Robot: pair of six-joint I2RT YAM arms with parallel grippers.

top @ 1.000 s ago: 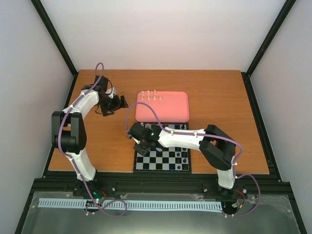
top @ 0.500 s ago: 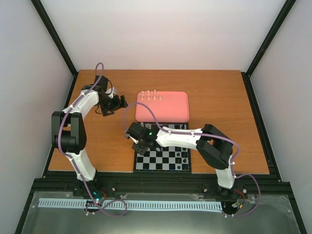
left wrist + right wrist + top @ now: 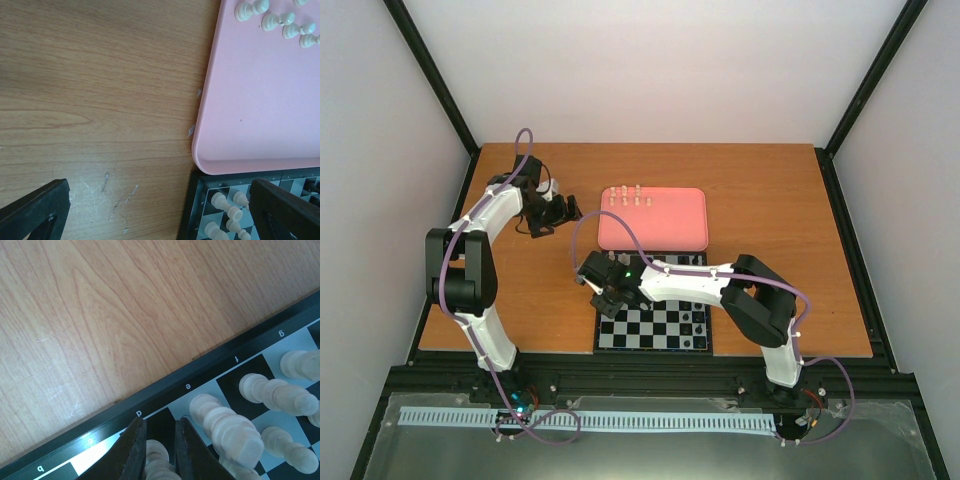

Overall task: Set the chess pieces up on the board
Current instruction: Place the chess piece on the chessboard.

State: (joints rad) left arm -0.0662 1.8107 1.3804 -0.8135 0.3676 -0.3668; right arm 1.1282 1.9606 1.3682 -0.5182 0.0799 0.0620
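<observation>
Right end effector (image 3: pixel 158 426) around piece (image 3: pixel 159 461) near "d" (image 3: pixel 138 413)

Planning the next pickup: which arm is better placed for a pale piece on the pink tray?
Left. The left gripper is open beside the pink tray, pale pieces in view. The right gripper is at the board, apparently shut on a piece.
</observation>
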